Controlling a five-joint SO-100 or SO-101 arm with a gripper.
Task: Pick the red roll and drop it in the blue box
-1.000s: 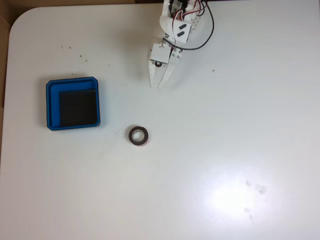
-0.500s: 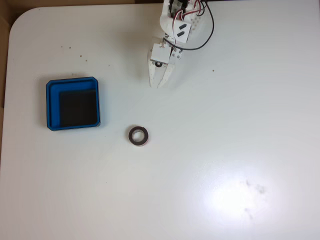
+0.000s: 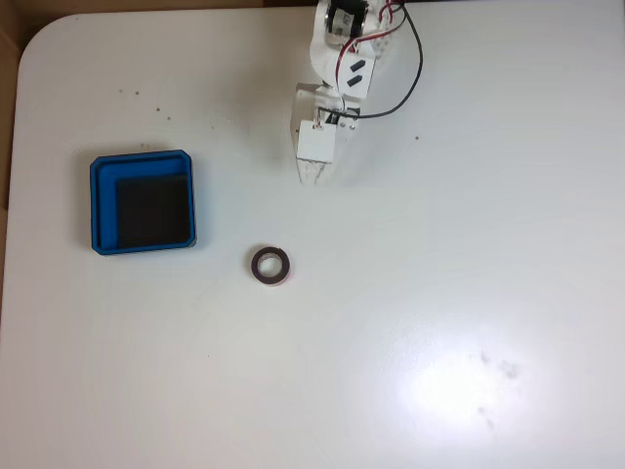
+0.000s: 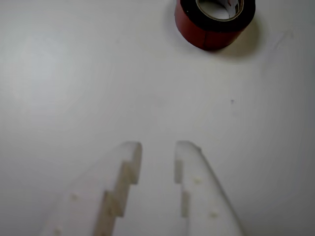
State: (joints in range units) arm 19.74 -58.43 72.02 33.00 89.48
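The red roll (image 3: 257, 266) lies flat on the white table, just below the middle in the fixed view. In the wrist view the red roll (image 4: 206, 37) sits at the top edge, its bright red side towards the camera. My white gripper (image 3: 313, 180) hangs at the top centre of the fixed view, above the roll and a little to its right, well apart from it. In the wrist view the gripper (image 4: 157, 146) is open by a narrow gap with nothing between its fingers. The blue box (image 3: 143, 161) with a black floor stands at the left, empty.
The table's rounded corner (image 3: 39, 39) is at the top left of the fixed view, with a brown surface beyond it. A black cable (image 3: 412, 59) loops beside the arm. Bare table surrounds the roll and separates it from the box.
The wrist has turned, so the gripper's white top block now faces the fixed camera, and the fingertips have moved slightly towards the roll. Roll and box have not moved.
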